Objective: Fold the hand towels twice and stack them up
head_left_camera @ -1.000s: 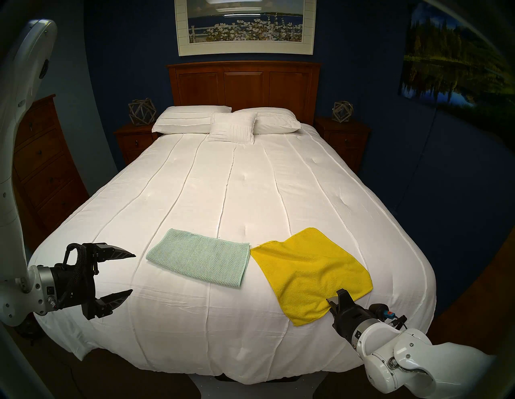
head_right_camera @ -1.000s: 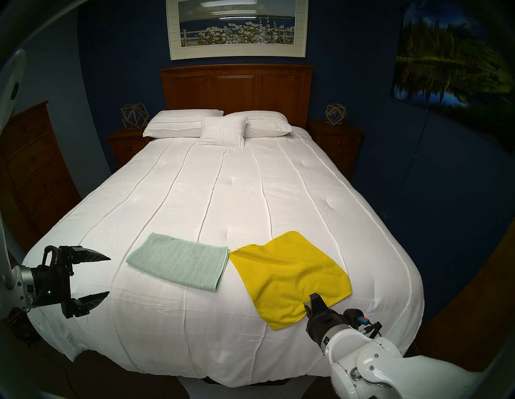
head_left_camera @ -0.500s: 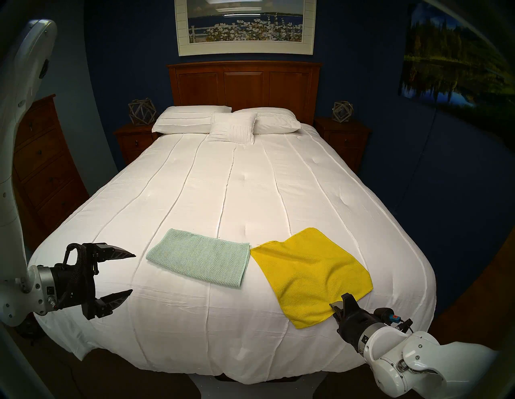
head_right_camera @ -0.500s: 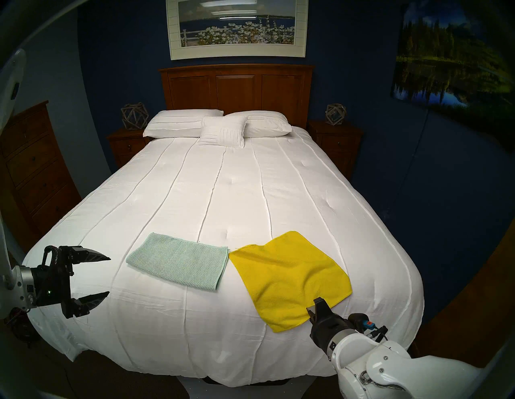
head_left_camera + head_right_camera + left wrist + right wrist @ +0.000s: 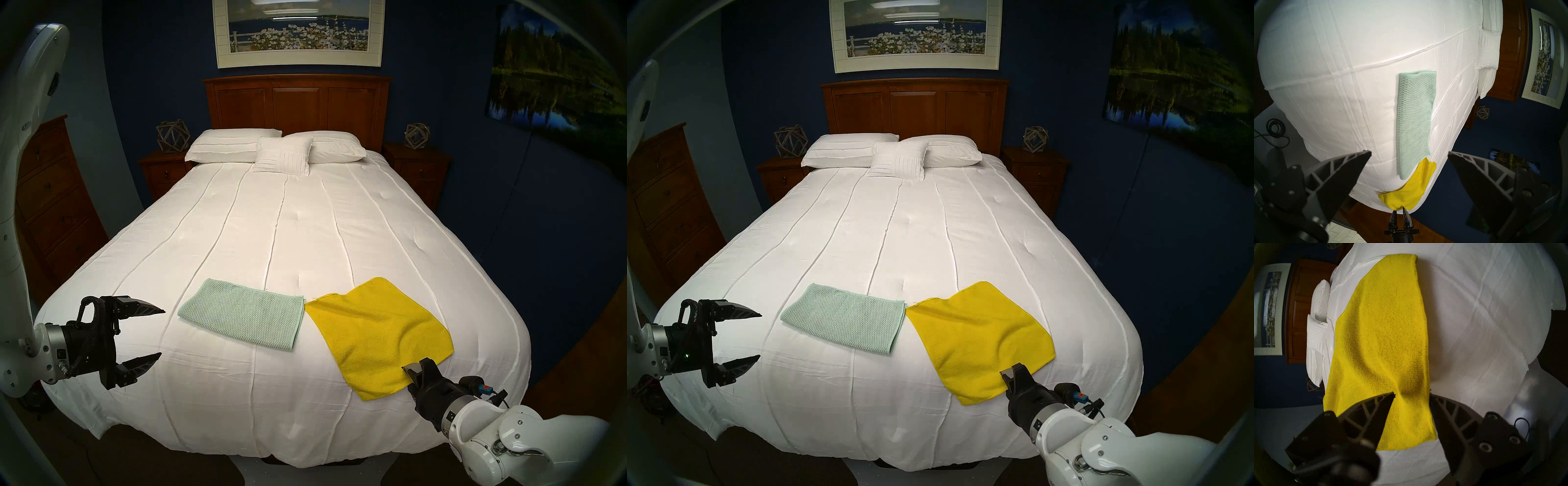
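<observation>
Head view: mint waffle towel (image 5: 241,319) folded once, yellow towel (image 5: 376,334) flat beside it on the bed (image 5: 271,230). Left gripper (image 5: 159,334) hangs wide, empty. Right wrist view: right gripper (image 5: 1412,394) parted around a yellow pucker at the near edge – I'd pinch just one layer, lift low.

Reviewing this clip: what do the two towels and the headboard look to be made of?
Yellow towel: looks like microfibre, with a fine, short, matte nap and soft creases near the right gripper. Mint-green towel: a waffle or honeycomb knit, its raised cell pattern clear in the left wrist view; the fibre itself cannot be told. Headboard: apparently reddish-brown wood or veneer, panelled, satin sheen.
</observation>
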`<state>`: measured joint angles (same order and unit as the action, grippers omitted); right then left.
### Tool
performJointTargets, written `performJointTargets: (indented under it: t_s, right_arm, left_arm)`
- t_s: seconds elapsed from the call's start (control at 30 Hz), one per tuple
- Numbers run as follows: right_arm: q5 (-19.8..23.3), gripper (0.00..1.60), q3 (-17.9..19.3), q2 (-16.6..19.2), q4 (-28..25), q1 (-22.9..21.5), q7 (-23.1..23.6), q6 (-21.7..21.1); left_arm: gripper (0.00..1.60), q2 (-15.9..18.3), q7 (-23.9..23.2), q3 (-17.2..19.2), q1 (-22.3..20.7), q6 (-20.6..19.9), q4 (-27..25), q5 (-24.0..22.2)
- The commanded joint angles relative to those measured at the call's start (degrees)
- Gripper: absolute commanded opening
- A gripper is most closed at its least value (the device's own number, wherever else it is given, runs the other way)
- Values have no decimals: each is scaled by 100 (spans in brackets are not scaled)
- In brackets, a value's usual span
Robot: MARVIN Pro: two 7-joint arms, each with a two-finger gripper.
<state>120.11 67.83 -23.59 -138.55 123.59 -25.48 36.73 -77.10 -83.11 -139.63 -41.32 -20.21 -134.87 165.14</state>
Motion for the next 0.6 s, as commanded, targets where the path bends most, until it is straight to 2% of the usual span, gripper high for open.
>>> performJointTargets:
  t_s: [0.0, 0.03, 0.2, 0.27, 0.3, 0.37, 0.4, 0.43, 0.57]
  right_arm:
    - [-31, 76, 7, -63, -102, -74, 68, -15]
    - [-32, 70, -6, -86, -92, -112, 54, -34]
    - [1, 59, -34, -112, -85, -226, 25, -159]
    - [37, 48, -24, -106, -88, -236, 9, -203]
    - [35, 31, -24, -108, -89, -239, 4, -210]
    - [26, 10, -16, -156, -107, -230, 42, -179]
    - [108, 10, 53, -211, -145, -194, 149, -149]
    - [113, 0, 87, -193, -145, -207, 132, -139]
    - [53, 0, 86, -318, -145, -501, 159, -312]
  left_arm:
    - [160, 14, -28, 3, -20, 3, -3, -14]
    - [160, 14, -28, 3, -20, 3, -3, -14]
    - [160, 14, -28, 3, -20, 3, -3, -14]
    - [160, 14, -28, 3, -20, 3, -3, -14]
    - [160, 14, -28, 3, -20, 3, -3, -14]
    - [160, 14, -28, 3, -20, 3, -3, -14]
    - [160, 13, -27, 3, -20, 3, -3, -14]
    - [160, 13, -26, 3, -20, 3, -3, -14]
    - [160, 10, -23, 3, -19, 1, -3, -14]
